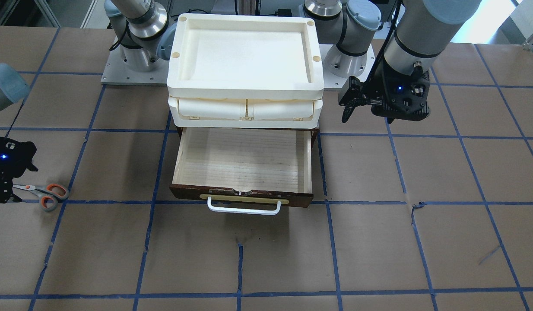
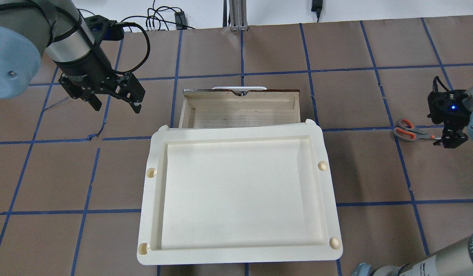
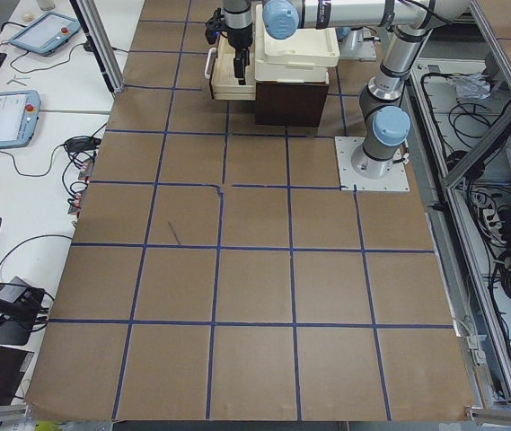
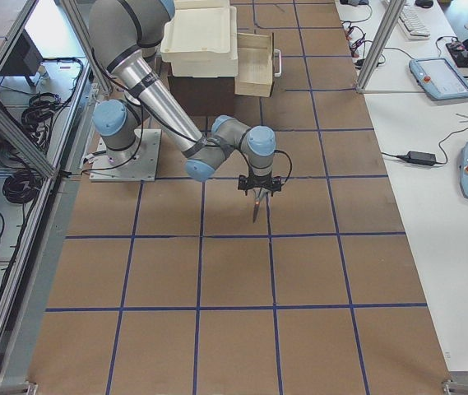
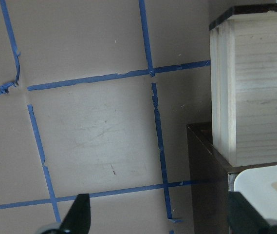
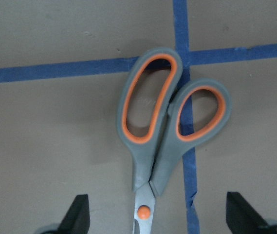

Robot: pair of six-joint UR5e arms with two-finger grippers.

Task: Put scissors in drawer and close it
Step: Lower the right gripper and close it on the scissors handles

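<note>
Pickup step: right gripper point(image 6: 158, 217) hangs spread wide over the scissors point(image 6: 150, 158), which lie flat, well to the right of the open drawer point(image 1: 178, 160). Next: drop, pinch the blades. Left gripper point(image 2: 115, 101) gapes empty beside the drawer.

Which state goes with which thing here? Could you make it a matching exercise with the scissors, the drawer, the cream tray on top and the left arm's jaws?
Things
1. scissors
2. drawer
3. cream-white tray
4. left arm's jaws

States
A. pulled open, nothing inside
B. apart, in the air beside the drawer
C. flat on the table, lying across blue tape
D. empty, on top of the dark cabinet

Pairs: 1-C, 2-A, 3-D, 4-B
</note>
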